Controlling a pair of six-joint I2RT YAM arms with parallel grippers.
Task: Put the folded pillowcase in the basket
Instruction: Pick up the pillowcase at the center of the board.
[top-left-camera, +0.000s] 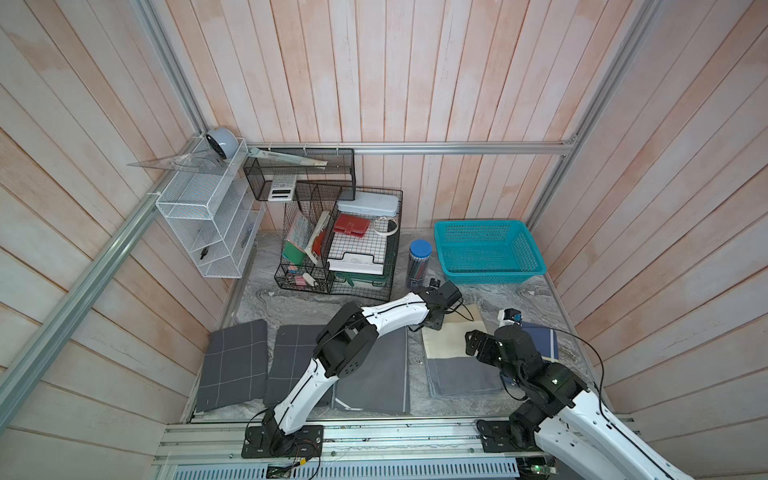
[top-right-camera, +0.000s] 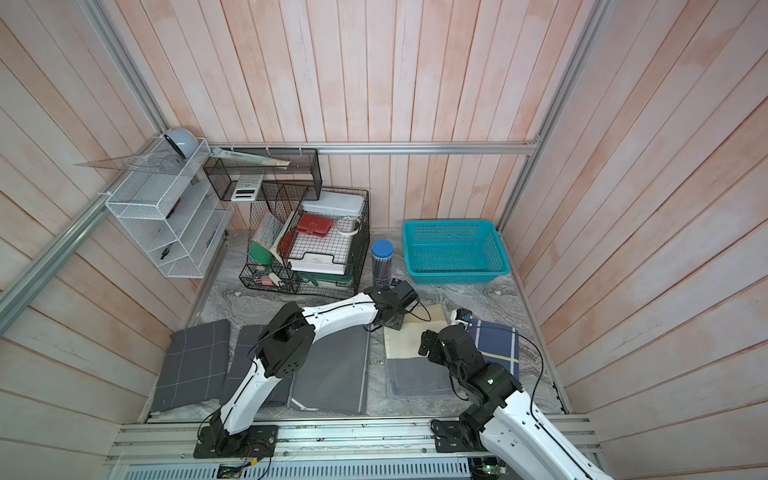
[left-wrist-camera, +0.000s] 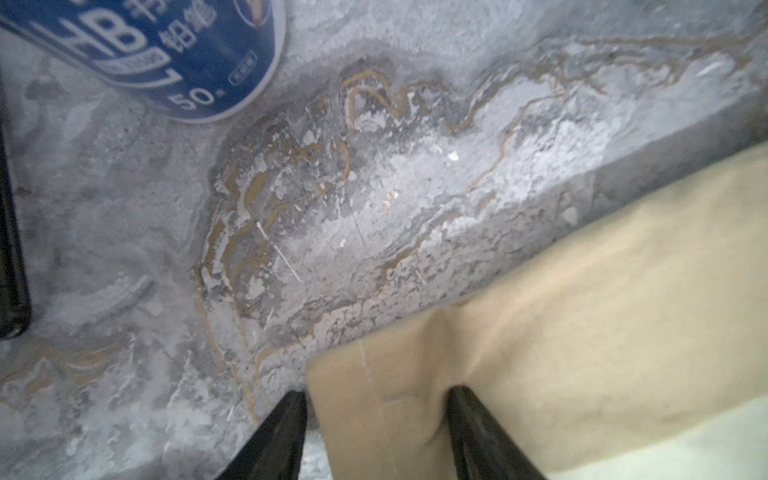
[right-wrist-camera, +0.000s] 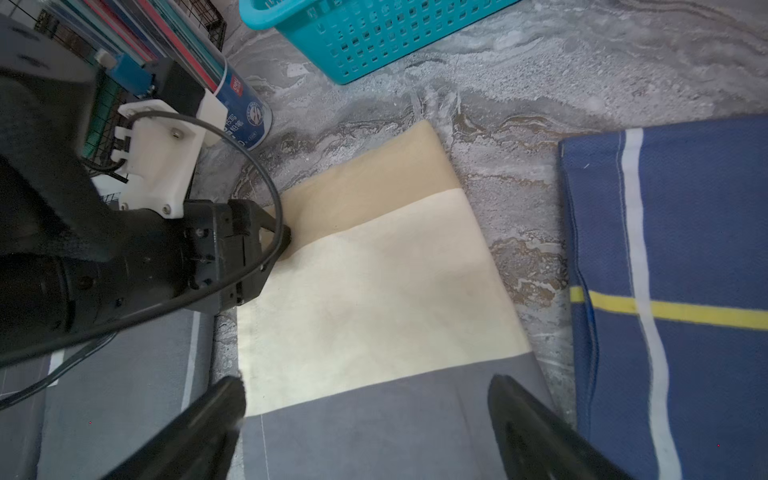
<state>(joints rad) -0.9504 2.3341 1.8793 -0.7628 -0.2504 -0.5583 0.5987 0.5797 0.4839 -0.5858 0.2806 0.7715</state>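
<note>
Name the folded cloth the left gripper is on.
The cream-and-grey cloth: the left gripper straddles its tan corner. The blue striped cloth and dark grey cloths lie clear of it.

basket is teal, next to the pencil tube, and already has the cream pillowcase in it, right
Not quite: the basket is teal and next to the pencil tube, but it is empty. Both top views show the cream pillowcase lying on the table.

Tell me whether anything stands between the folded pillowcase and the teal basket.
Nothing visible does. Only bare marble tabletop lies between the folded pillowcase and the basket. The pencil tube stands off to the side of that path.
</note>
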